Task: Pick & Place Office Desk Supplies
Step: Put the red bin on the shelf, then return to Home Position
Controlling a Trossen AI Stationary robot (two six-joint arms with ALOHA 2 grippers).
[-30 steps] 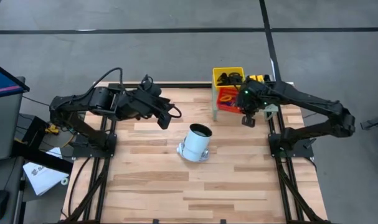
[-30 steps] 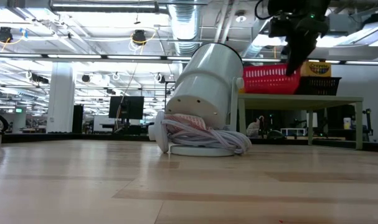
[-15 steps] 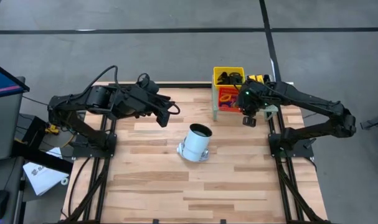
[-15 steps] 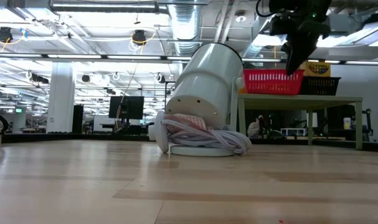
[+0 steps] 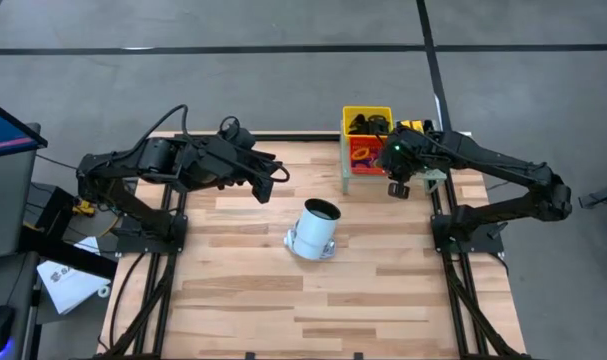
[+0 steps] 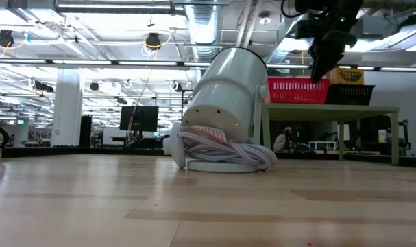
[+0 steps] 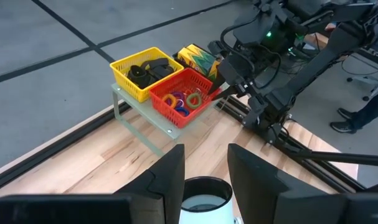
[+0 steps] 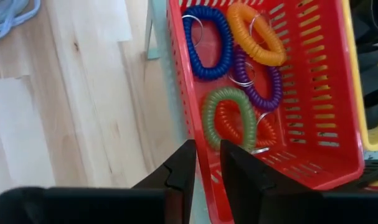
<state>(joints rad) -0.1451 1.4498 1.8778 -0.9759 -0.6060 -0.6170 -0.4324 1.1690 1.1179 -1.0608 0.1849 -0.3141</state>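
Observation:
A red basket [image 8: 177, 74] holds coiled rings: blue [image 8: 207, 40], orange [image 8: 257, 34], purple [image 8: 263, 78] and green [image 8: 229, 118]. Beside it, a yellow basket [image 7: 123, 65] holds black binder clips [image 7: 148, 70], and yellow-green crayon boxes [image 7: 198, 59] stand next to that. All rest on a pale green stand [image 7: 145, 121] at the table's far right corner. My right gripper [image 8: 207, 155] hovers over the red basket's near rim [image 5: 396, 190], fingers narrowly open and empty. My left gripper [image 5: 268, 190], open, hangs above the table left of centre.
A white cylindrical container [image 5: 315, 228] lies tilted at the table's middle, with a coiled white cord [image 6: 228, 151] at its base. Bare wood surrounds it. In the left wrist view it [image 7: 204, 193] shows just beyond my left fingers.
My right gripper has risen a little and edged toward the red basket. Its finger gap has widened a little. The red basket has settled level, its rings with it.

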